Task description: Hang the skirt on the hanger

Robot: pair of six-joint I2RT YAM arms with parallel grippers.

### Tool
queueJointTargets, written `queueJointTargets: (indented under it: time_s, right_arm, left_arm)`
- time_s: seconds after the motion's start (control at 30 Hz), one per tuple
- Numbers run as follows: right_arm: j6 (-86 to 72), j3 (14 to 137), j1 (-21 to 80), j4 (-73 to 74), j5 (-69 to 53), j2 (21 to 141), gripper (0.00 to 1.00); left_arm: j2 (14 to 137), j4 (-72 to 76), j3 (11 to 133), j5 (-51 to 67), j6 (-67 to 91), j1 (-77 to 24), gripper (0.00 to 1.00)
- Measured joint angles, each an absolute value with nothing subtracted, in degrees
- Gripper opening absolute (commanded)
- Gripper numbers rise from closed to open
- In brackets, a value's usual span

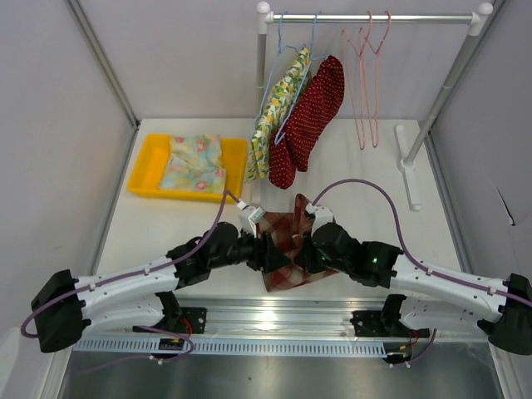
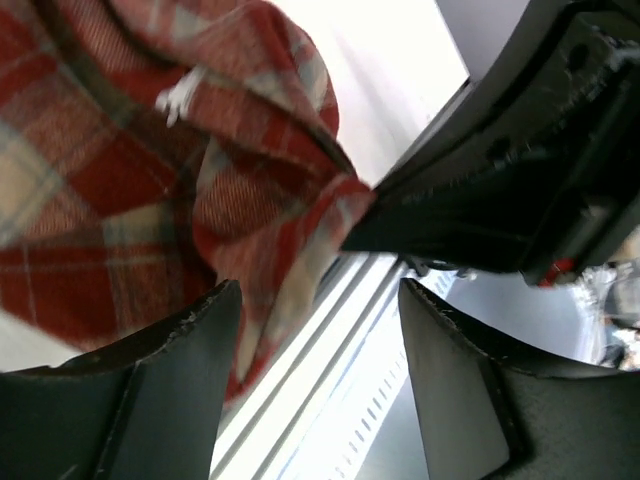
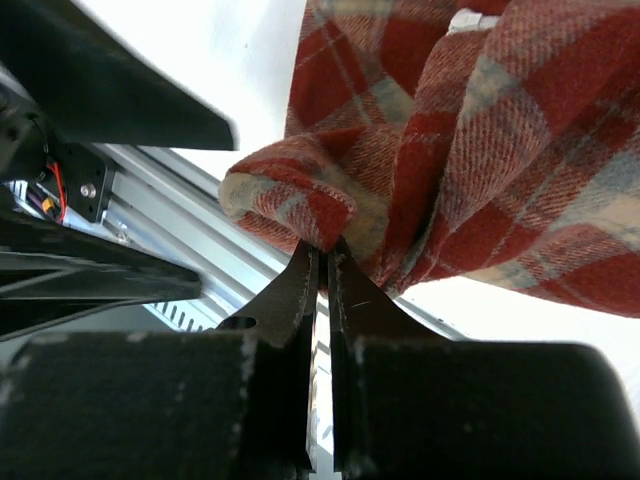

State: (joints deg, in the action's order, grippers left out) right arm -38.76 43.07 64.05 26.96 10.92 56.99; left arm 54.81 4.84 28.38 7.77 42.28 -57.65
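The step in hand looks like picking the skirt (image 1: 287,241) up off the surface (image 1: 366,208). The skirt is not yet on a hanger. It lies in a bunched heap at 6 o'clock on the surface, close to the near edge, between the two arms.

The right jaws are pressed tight together and pinch a rolled fold at the skirt's edge. The left jaws stand wide open and hold nothing. One black finger (image 2: 170,380) is right beside the cloth, and the skirt's edge hangs in front of the gap.

Next, the left jaws likely need to close on the edge near them. Then both arms could lift the skirt and carry it toward the pink hangers (image 1: 366,75), which hang bare at 1 o'clock on the rail (image 1: 374,17).

The skirt is soft, thick cloth, a bit fuzzy like wool. It has red, cream and dark checks, and it folds and flops easily. A small white tag (image 2: 180,95) shows on it. The hangers are thin bent wire, and the rail is a smooth silver bar.
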Motion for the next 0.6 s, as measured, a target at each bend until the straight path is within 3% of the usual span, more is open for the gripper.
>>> queueJointTargets:
  time_s: [0.2,0.23,0.27,0.33,0.37,0.43,0.5,0.6]
  right_arm:
    - [-38.7,43.1,64.3,27.3,10.9,57.0,0.00]
    - [-38.7,43.1,64.3,27.4,10.9,57.0,0.00]
    - [-38.7,43.1,64.3,27.4,10.9,56.9,0.02]
    - [-38.7,43.1,64.3,27.7,10.9,56.9,0.19]
    - [-38.7,43.1,64.3,28.1,11.0,56.8,0.28]
    - [-39.0,43.1,64.3,29.1,11.6,56.4,0.54]
    - [-39.0,43.5,63.7,30.8,12.3,56.1,0.65]
    - [-38.2,44.8,60.0,33.6,12.4,55.5,0.71]
  left_arm:
    - [61.6,7.2,30.6,8.3,37.1,-61.0,0.65]
    - [62.1,7.6,30.6,8.3,36.5,-61.6,0.60]
    - [62.4,8.0,30.6,8.4,36.0,-62.0,0.47]
    - [63.0,8.7,30.6,8.3,35.5,-62.5,0.28]
    - [63.2,8.8,30.6,8.3,34.9,-62.5,0.13]
    - [63.5,8.9,30.6,8.3,34.5,-62.6,0.00]
    - [63.5,8.9,30.6,8.4,34.0,-63.0,0.00]
    - [63.7,9.8,30.4,8.5,33.9,-64.3,0.00]
